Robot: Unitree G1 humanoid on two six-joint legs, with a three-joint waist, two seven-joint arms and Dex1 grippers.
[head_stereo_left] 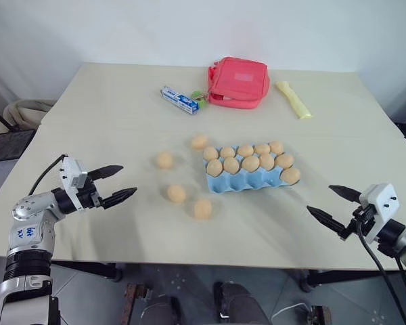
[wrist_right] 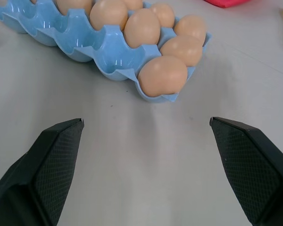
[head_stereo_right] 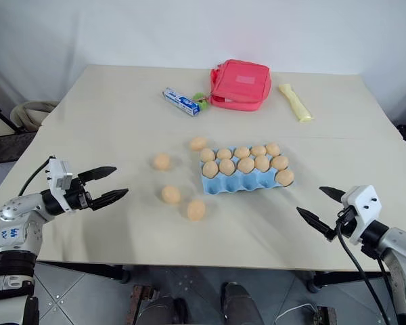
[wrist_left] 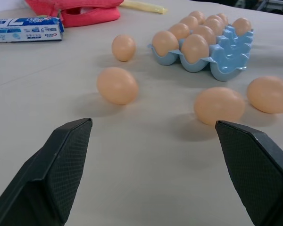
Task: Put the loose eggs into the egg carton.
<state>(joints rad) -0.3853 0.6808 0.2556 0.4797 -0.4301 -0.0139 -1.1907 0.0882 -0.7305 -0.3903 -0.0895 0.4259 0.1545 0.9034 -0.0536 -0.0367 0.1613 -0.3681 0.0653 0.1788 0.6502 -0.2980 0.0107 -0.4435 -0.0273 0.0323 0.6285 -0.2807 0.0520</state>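
just ahead of left pincer (head_stereo_left: 118,184): loose eggs (head_stereo_left: 176,193).

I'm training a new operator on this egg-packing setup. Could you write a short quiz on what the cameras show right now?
1. How many loose eggs lie on the table outside the egg carton?
2. True or false: the left tool grips an egg.
3. Which carton row has empty cups? A: the far row. B: the row nearest the robot.
Key: 1: four. 2: false, it is open and empty. 3: B.
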